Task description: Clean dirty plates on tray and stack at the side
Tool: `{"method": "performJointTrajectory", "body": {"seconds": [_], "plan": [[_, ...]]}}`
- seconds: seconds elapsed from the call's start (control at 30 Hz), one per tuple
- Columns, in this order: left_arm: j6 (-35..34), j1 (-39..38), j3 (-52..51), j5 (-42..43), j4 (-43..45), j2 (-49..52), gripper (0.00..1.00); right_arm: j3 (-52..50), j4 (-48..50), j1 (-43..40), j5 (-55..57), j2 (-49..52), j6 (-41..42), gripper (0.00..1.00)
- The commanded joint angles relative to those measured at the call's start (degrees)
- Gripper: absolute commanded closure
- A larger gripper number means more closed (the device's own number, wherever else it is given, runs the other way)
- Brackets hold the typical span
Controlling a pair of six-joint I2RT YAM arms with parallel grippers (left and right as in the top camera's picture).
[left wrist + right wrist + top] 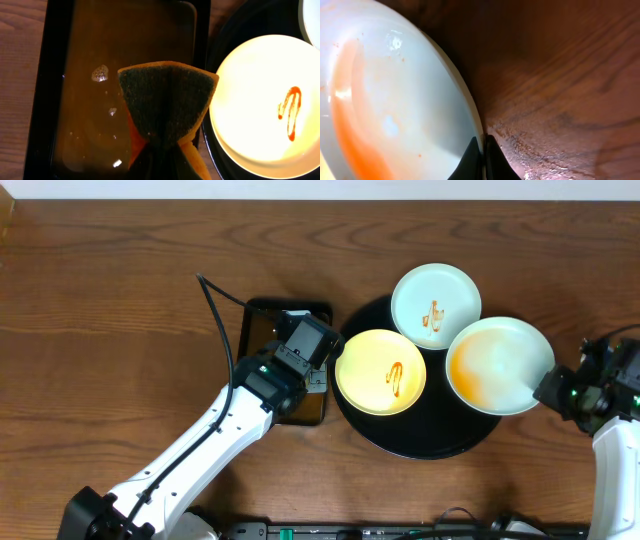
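Two plates sit on the round black tray (420, 445). A cream-yellow plate (380, 371) with an orange squiggle lies at its left, also in the left wrist view (260, 100). A mint-white plate (436, 299) with a small sauce mark lies at the back. A mint-white plate (499, 365) smeared orange is held up at the right, tilted; my right gripper (552, 387) is shut on its rim (482, 150). My left gripper (312, 372) is shut on a green and orange sponge (167, 100) over the rectangular pan (125, 50).
The dark rectangular pan (262, 320) holds brownish water and stands left of the tray. Brown wood-grain tabletop (120, 300) lies all around, also beside the held plate in the right wrist view (560, 75).
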Motion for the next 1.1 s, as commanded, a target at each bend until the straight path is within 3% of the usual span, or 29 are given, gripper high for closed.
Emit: {"method": "performJointTrajectory", "body": {"seconds": [0.0,0.73,1.07], "plan": [[0.7,0.3,-0.2,-0.9,-0.2,-0.2,0.92,3.7,-2.5,5.0,10.4,-1.6,-0.5,0.99],[0.7,0.3,-0.2,-0.9,-0.2,-0.2,0.92,9.2,-6.8,36.1,52.9,-1.5,-2.1,0.99],[0.7,0.3,-0.2,-0.9,-0.2,-0.2,0.92,9.2,-3.2,44.7,61.5,-1.5,-9.5,0.99]]}}
